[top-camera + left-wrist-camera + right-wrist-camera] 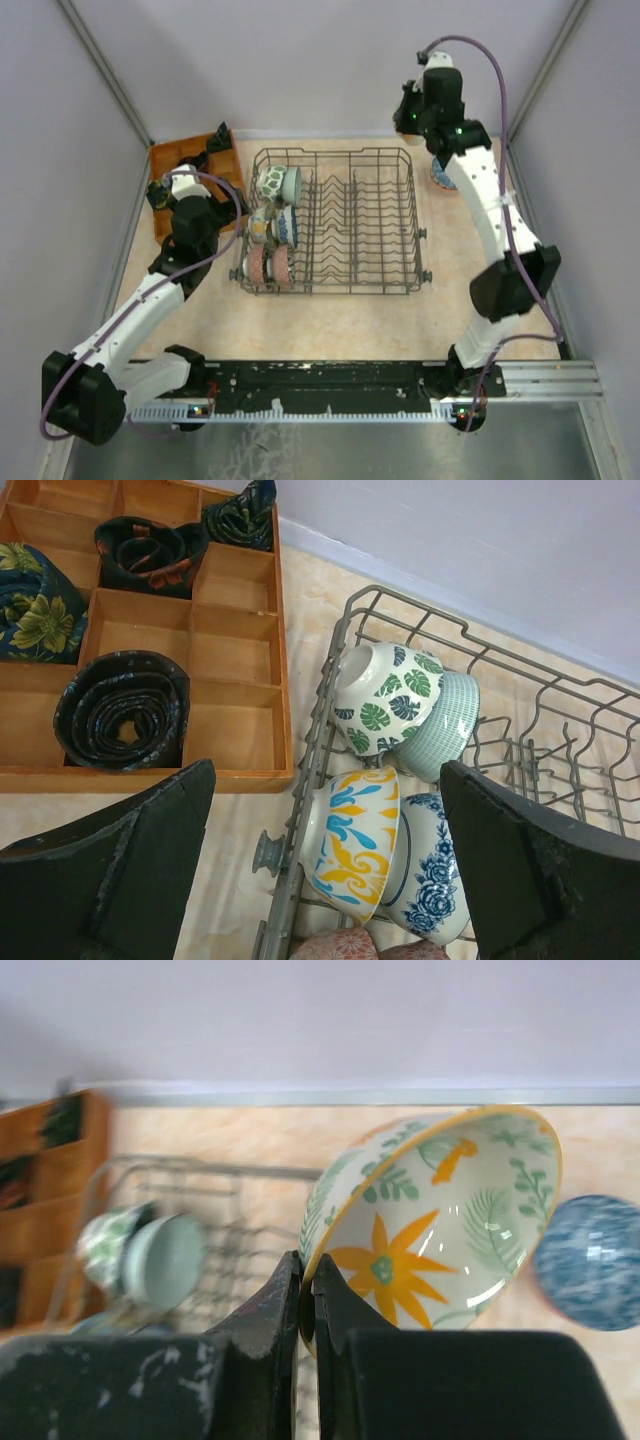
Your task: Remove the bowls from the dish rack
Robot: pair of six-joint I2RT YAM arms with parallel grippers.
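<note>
The right end effector (308, 1272) has matt black plastic fingers (250, 1360), scuffed and flecked with grey. They are closed on the rim of a white round ceramic bowl with an orange flower (430, 1210), whose glaze is glossy with bright highlights. Beyond it to the right, a blue speckled ceramic bowl (590, 1260) also shines.

The left end effector (325, 800) has rough, grainy black fingers (110, 880). Between them is the dark grey metal wire dish rack (365, 225), dull-coated, with smooth glazed patterned bowls (385, 695). To the left, an orange-brown wooden compartment tray (240, 650) with a satin finish carries 4 pieces of soft dark printed cloth (120, 715). The beige marbled surface (240, 890) looks smooth.
</note>
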